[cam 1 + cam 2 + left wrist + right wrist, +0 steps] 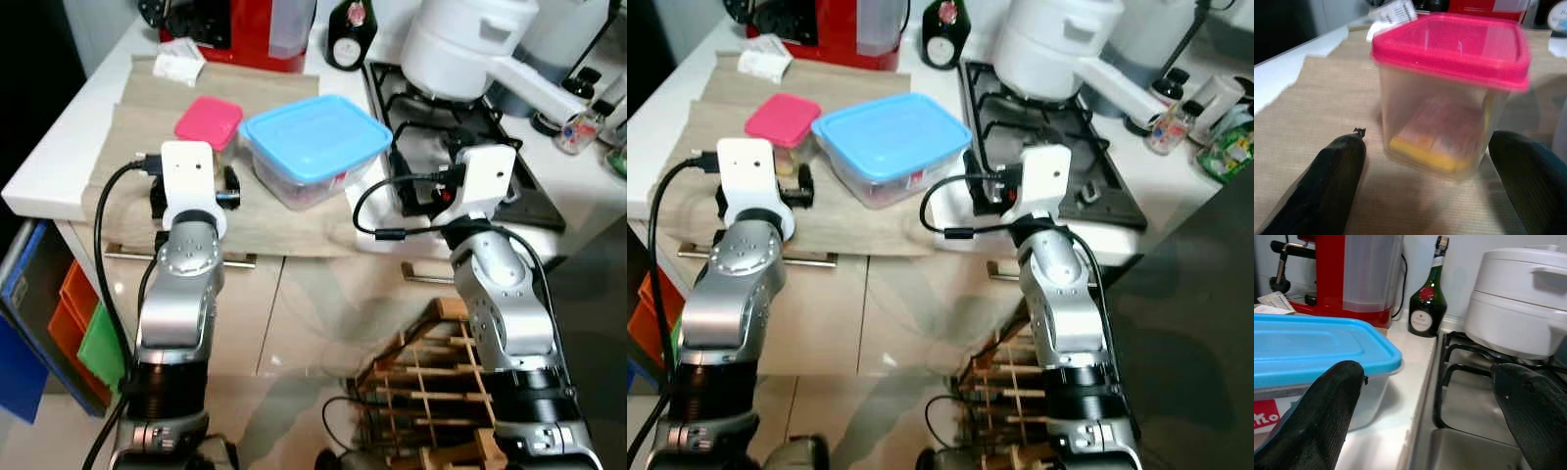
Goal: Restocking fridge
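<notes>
On the mat, clear pink-lidded tub (1449, 98), yellow block inside

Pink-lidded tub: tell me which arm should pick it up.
Left. The left end effector is open and lined up with the pink-lidded tub, one finger to each side, not yet touching. The right end effector is open between the blue-lidded box and the stove, farther from it.
</notes>
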`<state>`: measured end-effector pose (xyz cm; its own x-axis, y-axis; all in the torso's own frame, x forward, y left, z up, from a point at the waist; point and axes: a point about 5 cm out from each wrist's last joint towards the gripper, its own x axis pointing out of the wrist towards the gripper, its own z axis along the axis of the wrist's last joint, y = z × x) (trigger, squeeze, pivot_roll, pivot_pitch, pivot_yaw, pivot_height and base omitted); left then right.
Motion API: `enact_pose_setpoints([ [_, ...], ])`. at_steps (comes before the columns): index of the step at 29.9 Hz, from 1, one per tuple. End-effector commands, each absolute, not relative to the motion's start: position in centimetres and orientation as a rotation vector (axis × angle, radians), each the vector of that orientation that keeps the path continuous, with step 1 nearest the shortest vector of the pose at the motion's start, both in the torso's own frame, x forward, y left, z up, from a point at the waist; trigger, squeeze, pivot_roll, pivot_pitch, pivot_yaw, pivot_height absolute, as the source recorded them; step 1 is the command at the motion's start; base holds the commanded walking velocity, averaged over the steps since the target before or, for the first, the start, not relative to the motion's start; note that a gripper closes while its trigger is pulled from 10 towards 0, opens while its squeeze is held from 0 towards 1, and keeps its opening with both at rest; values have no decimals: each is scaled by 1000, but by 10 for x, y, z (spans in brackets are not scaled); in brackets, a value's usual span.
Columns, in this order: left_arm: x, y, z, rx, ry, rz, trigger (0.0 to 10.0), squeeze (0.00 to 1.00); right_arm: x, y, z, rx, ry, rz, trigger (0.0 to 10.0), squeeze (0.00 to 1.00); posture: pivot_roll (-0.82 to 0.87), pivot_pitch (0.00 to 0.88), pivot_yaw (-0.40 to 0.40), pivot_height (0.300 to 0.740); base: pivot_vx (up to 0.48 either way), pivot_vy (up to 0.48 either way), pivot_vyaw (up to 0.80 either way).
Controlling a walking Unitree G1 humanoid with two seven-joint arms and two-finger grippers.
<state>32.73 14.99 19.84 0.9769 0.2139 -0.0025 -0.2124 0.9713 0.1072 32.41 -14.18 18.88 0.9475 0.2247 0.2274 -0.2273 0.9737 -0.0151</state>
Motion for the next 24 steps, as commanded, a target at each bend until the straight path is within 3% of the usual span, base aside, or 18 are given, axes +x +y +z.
enact_pose_setpoints([
  [1, 330, 141, 202, 105, -2, 194, 10000, 0, 325, -150, 187, -3, -224, 205, 10000, 0, -22, 77, -170, 740, 0, 0, 0],
  [17, 349, 157, 194, 201, -15, 147, 10000, 0, 324, -152, 187, -8, -226, 197, 10000, 0, -34, 72, -163, 740, 0, 0, 0],
  [24, 359, 162, 189, 199, -20, 105, 10000, 0, 314, -138, 199, 102, -214, 422, 10000, 0, -39, 76, -162, 740, 0, 0, 0],
])
